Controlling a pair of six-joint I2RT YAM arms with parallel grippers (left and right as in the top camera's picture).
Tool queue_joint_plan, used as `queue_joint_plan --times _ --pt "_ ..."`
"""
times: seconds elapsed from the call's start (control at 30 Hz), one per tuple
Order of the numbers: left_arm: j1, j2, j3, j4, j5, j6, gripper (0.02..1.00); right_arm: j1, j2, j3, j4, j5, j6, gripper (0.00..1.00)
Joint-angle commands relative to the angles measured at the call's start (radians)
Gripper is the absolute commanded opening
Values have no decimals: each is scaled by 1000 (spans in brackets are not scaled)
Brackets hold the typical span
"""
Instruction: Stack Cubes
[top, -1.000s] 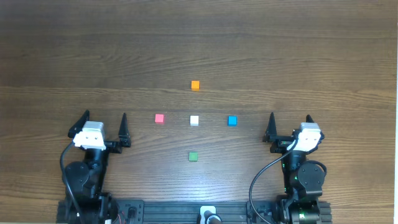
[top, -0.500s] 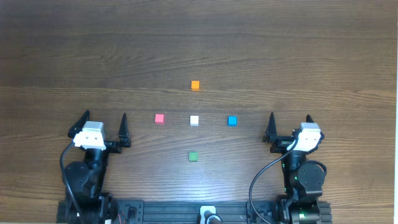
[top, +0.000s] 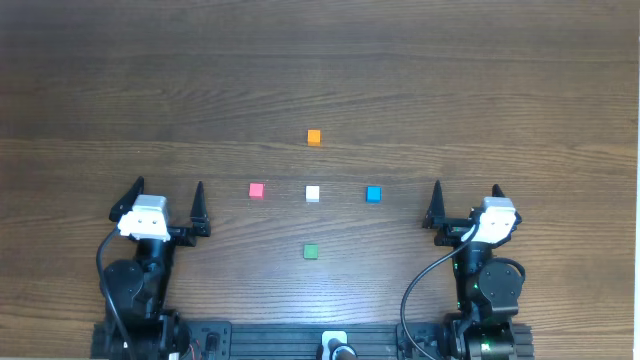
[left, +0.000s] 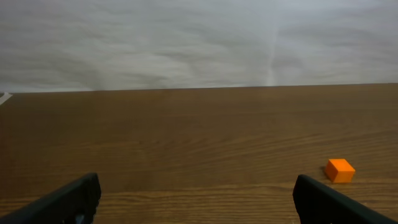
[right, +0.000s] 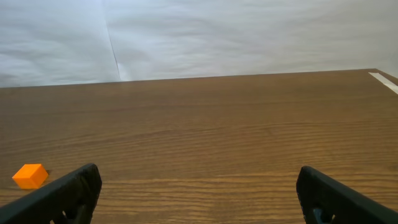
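Wood-grain tabletop (top: 500, 80) with five loose cubes, stacking not yet begun.

Left gripper (top: 168, 186) at lower left and right gripper (top: 467, 187) at lower right of the top view, both spread wide and holding nothing, close to own bases. White cube (top: 313, 194) at centre frame, flanked by pink cube (top: 257, 190) on its left and blue cube (top: 373, 194) on its right, with orange cube (top: 314, 137) above and green cube (top: 310, 252) below, all well apart and flat on the wood. Probably best to treat white cube as base, being central, and to fetch pink with the left arm or blue with the right. Come straight down with jaws square to two opposite faces, close gently, lift clear, line up edges over the base before letting go, and hold the idle arm back from the row.
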Motion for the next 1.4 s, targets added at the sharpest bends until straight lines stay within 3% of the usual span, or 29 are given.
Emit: queue_joint_plan --times 0.03,0.47,0.63,1.0,1.23,1.4 --pt "5 -5 -5 -1 6 14 1000 -6 -10 -10 2 -9 -1 991" --pt "-21 61 -1 53 37 -43 998 -6 -10 -10 2 -9 -1 991" --pt "-87 325 151 10 38 -113 998 -6 -10 -10 2 -9 -1 993" --pt "-210 1064 827 -535 47 -231 998 -6 -10 -10 2 -9 -1 993" --pt "-342 1308 881 -544 -43 -350 998 -6 -10 -10 2 -9 -1 993" --pt "-398 1416 884 -520 -50 -380 998 -6 -10 -10 2 -9 -1 993"
